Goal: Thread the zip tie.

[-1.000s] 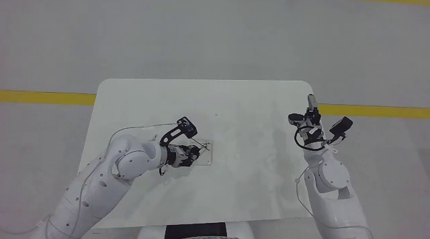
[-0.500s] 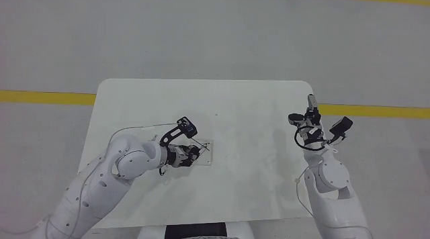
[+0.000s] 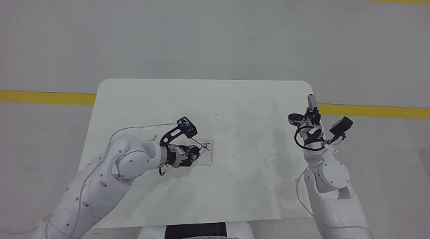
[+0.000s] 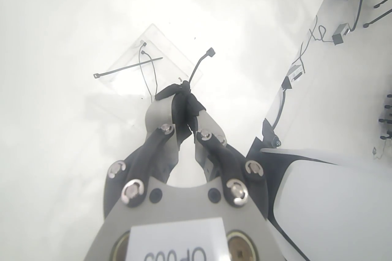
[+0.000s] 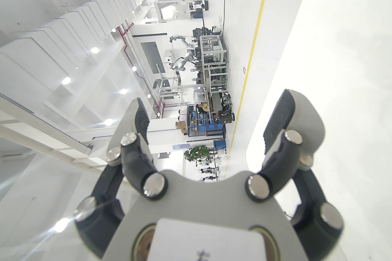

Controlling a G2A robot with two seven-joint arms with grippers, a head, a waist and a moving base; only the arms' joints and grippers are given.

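My left gripper (image 4: 183, 90) is shut on a black zip tie (image 4: 200, 62), whose head end sticks up past the fingertips. It hovers at the near edge of a clear flat tray (image 4: 171, 45) on the white table. Three more black zip ties (image 4: 128, 68) lie crossed on that tray. In the top view the left gripper (image 3: 190, 154) is at the tray (image 3: 207, 160), left of the table's centre. My right gripper (image 5: 214, 118) is open and holds nothing, raised at the table's right edge (image 3: 307, 119) and pointing out at the room.
The white table (image 3: 255, 172) is bare between the two arms. Its right edge runs just beside the right arm. Beyond the table lies grey floor with yellow lines (image 3: 47, 97).
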